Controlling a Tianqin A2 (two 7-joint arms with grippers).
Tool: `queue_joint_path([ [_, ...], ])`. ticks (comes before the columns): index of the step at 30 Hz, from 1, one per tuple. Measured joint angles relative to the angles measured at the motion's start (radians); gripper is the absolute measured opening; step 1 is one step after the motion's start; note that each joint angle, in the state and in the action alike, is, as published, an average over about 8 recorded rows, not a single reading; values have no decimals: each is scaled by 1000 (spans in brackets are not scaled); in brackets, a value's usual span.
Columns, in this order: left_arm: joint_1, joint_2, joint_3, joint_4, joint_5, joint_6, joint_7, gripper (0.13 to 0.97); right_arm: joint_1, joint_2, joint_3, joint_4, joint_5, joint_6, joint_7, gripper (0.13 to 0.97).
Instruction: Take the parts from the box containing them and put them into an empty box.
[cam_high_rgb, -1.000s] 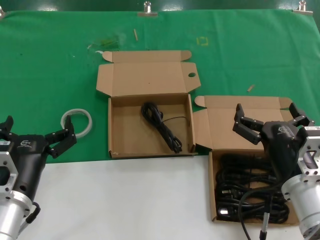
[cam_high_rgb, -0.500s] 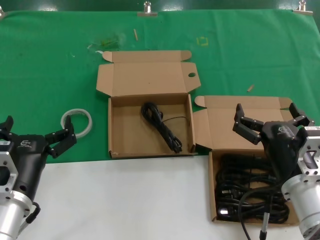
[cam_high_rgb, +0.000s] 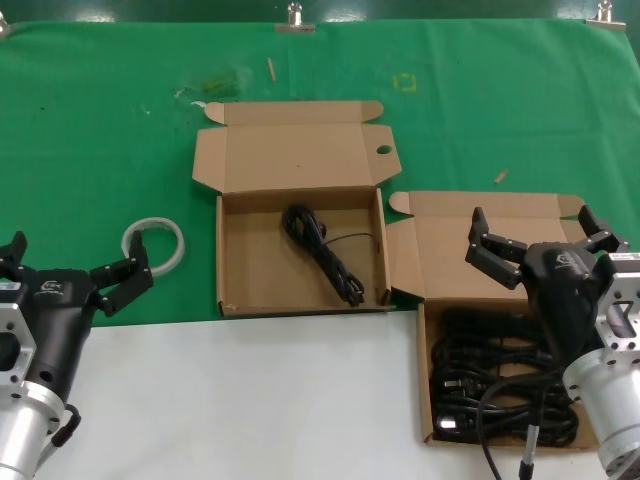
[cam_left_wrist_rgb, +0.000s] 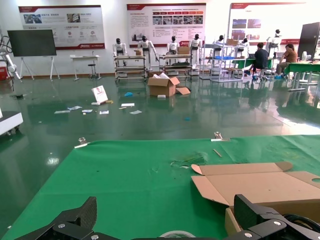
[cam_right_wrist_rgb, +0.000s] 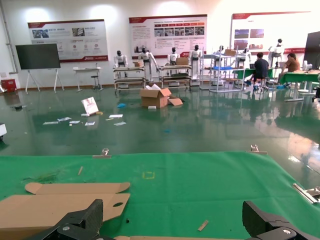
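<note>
Seemingly nothing is changing: the right claw (cam_high_rgb: 540, 240) is still hovering wide open and empty above the full box (cam_high_rgb: 428, 400), one cable (cam_high_rgb: 322, 254) already lying in the other box (cam_high_rgb: 230, 262).

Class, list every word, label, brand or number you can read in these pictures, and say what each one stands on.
None can be read.
Wall posters: print too small.
Logo on the right hand: blurred.
Logo on the left hand: blurred.
Both cardboard boxes: no print.
</note>
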Motion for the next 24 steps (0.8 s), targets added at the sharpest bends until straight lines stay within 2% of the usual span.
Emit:
queue_joint_path([
  [24, 0, 0, 0, 0, 0, 0, 0, 965, 0, 0, 0, 0, 0, 0, 0, 966],
])
